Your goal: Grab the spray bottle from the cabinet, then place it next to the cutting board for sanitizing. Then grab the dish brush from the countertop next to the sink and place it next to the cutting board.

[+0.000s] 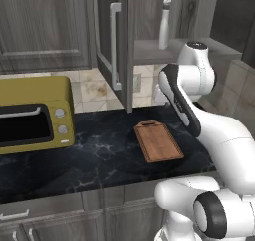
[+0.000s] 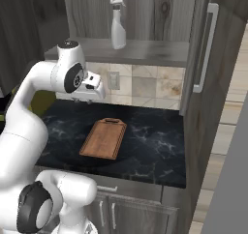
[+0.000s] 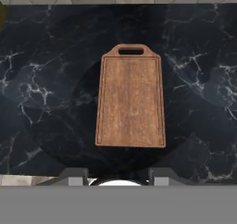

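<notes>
Gripper [image 3: 118, 174] poised above the cutting board [image 3: 131, 98], pointing straight down at it. Fingertips [image 3: 74, 174] cut off at the bottom of the hand view, set apart with bare space between, clamped on nothing. In the right base view, hand [image 2: 91, 89] held out level from a bent wrist, above the countertop [image 2: 155, 146] and well below the cabinet shelf. Arm folded back on itself, elbow high, forearm reaching out over the countertop.

Fingers hard to make out in both base views; in the left one, hidden behind the arm's own links. Part of the countertop right of the board blocked there by the forearm.

Cutting board [image 1: 158, 141] flat on the black veined stone, handle tab toward the tiled wall, nothing on it. Spray bottle [image 2: 117, 22] upright on the open cabinet's grey shelf, high above and behind the hand, well apart from the gripper. Same bottle [image 1: 165, 23] clear of the door frame in the left base view. Cabinet door [image 1: 113, 46] swung open, long silver bar handle [image 2: 206, 47] showing. Yellow oven [image 1: 35, 113] on the countertop, well to the left of the board.
</notes>
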You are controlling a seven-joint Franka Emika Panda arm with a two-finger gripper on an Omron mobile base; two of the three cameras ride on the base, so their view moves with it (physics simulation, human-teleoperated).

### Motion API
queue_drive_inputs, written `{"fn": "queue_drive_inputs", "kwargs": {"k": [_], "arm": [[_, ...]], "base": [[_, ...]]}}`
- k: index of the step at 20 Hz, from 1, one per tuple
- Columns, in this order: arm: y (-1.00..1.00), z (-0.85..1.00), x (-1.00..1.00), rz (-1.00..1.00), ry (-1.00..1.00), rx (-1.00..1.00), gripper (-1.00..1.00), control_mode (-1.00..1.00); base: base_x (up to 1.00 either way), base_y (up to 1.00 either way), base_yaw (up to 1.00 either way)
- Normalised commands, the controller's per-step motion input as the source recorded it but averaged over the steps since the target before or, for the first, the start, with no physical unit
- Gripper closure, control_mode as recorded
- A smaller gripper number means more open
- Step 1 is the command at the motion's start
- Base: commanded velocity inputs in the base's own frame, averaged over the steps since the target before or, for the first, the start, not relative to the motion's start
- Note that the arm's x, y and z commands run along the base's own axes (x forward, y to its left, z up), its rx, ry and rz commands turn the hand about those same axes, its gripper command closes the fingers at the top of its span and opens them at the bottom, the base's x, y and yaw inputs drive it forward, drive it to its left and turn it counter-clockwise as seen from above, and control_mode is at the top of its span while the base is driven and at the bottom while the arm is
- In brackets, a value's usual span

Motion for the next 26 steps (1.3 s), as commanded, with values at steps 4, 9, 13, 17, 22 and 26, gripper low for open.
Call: {"fn": "queue_drive_inputs", "kwargs": {"k": [4, 9, 13, 17, 22, 26], "arm": [[0.01, 0.00, -0.21, 0.00, 0.00, 0.00, -1.00, -1.00], [0.05, 0.03, -0.48, 0.00, -0.13, -0.04, -1.00, -1.00], [0.00, 0.42, -0.61, 0.00, -0.23, -0.03, -1.00, -1.00], [0.00, 0.73, -0.62, 0.00, -0.21, 0.00, -1.00, -1.00], [0.00, 0.80, -0.30, 0.00, -0.22, 0.00, -1.00, -1.00], [-0.08, 0.70, -0.11, 0.00, -0.24, 0.00, -1.00, -1.00]], "base": [[0.00, 0.00, 0.00], [0.00, 0.00, 0.00], [0.00, 0.00, 0.00], [0.00, 0.00, 0.00], [0.00, 0.00, 0.00], [0.00, 0.00, 0.00]]}}
